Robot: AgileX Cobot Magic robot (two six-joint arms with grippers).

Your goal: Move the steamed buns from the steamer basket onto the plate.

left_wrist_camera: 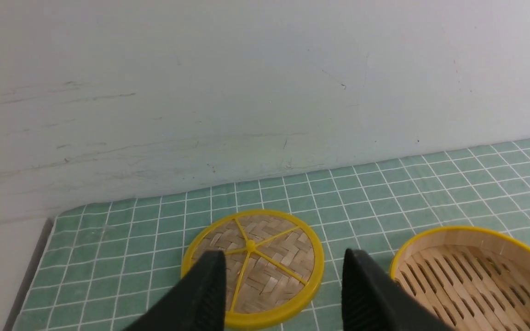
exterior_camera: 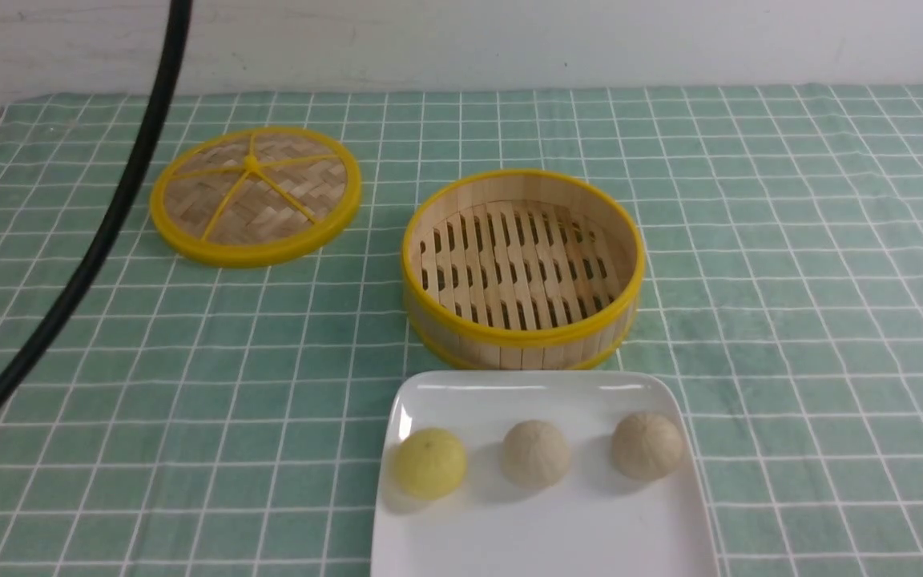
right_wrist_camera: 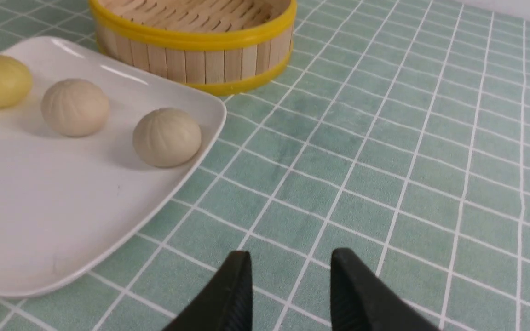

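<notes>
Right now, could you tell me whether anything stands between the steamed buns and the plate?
Nothing visible does. The yellow bun, the middle cream bun and the right cream bun already sit on the plate, and the steamer basket behind it is empty. The left gripper and right gripper are open, holding nothing.

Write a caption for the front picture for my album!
Three steamed buns sit in a row on the white plate, next to the empty steamer basket.
</notes>
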